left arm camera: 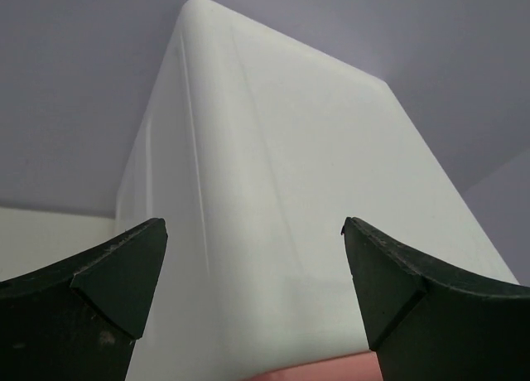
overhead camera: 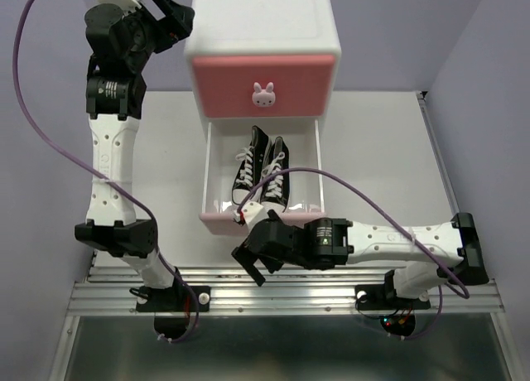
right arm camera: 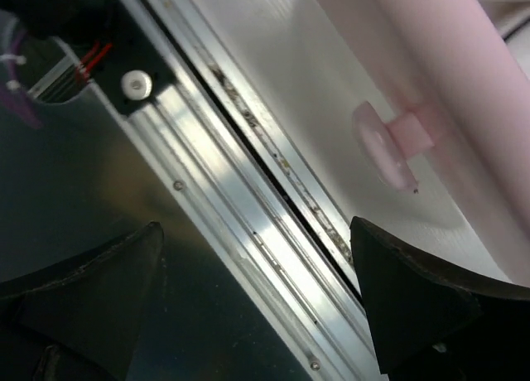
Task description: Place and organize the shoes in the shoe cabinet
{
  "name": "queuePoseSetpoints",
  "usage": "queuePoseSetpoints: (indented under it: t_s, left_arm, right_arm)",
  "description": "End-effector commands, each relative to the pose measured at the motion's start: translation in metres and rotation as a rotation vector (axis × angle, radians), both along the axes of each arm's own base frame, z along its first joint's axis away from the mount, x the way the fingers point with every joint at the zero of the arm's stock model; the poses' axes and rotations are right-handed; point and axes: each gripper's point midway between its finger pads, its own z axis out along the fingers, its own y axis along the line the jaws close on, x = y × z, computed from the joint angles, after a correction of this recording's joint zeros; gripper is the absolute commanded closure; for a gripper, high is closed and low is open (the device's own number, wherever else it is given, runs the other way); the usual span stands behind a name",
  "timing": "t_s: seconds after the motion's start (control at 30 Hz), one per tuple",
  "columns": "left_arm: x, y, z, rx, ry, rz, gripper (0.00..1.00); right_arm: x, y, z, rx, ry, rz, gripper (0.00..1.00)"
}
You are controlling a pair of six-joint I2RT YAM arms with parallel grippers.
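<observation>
At the far left, the left gripper [overhead camera: 170, 21] is seen just beside the top left corner of the shoe cabinet [overhead camera: 263, 33]. Whether it touches the cabinet cannot be told. In the wrist view its jaws [left arm camera: 252, 232] are wide apart and hold nothing, and only a white corner of the cabinet [left arm camera: 273, 190] fills the gap. The upper drawer [overhead camera: 224, 87] is shut, so its inside is hidden. The lower drawer [overhead camera: 217, 219] is pulled out, and two black shoes [overhead camera: 248, 167] are stood side by side in it, toes toward the near edge. They are partly crossed by a purple cable [overhead camera: 331, 178]. The drawer's front is partly covered by the right gripper [overhead camera: 246, 265]. Its jaws [right arm camera: 257, 232] are apart and empty over the metal rail [right arm camera: 232, 190]. A blurred pink peg [right arm camera: 389, 145] is seen beyond them; knob or foot cannot be told.
</observation>
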Motion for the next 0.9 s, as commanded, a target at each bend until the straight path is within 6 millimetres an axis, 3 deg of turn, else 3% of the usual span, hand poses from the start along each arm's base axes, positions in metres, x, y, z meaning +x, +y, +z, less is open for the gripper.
queuePoseSetpoints:
  t_s: [0.0, 0.07, 0.23, 0.37, 0.47, 0.57, 0.73, 0.8, 0.87]
  left_arm:
    - [0.01, -0.017, 0.027, -0.004, -0.097, -0.107, 0.01]
    - [0.024, -0.017, 0.019, 0.017, -0.084, -0.103, 0.01]
    - [0.045, -0.011, 0.0, 0.088, -0.062, -0.066, 0.01]
    - [0.061, -0.012, -0.023, 0.11, -0.022, -0.063, 0.01]
    - [0.065, -0.018, -0.028, 0.122, -0.021, -0.088, 0.01]
    - [0.067, -0.022, -0.032, 0.131, -0.015, -0.095, 0.01]
    - [0.066, -0.027, -0.049, 0.133, 0.027, -0.116, 0.03]
    - [0.064, -0.027, -0.057, 0.137, 0.048, -0.115, 0.03]
    - [0.063, -0.027, -0.063, 0.139, 0.063, -0.113, 0.03]
  right_arm:
    - [0.027, -0.004, -0.01, 0.124, 0.032, -0.415, 0.0]
    - [0.041, -0.013, -0.014, 0.104, -0.014, -0.528, 0.0]
    - [0.053, -0.025, -0.042, 0.027, -0.032, -0.819, 0.0]
    - [0.065, -0.009, -0.045, 0.102, -0.051, -0.93, 0.0]
    - [0.079, -0.013, -0.043, 0.161, -0.074, -1.062, 0.0]
    - [0.085, -0.011, -0.039, 0.193, -0.075, -1.073, 0.0]
    - [0.109, -0.034, -0.046, 0.232, -0.146, -1.165, 0.0]
    - [0.118, -0.035, -0.04, 0.247, -0.181, -1.154, 0.08]
    - [0.121, -0.026, -0.035, 0.301, -0.176, -1.144, 0.26]
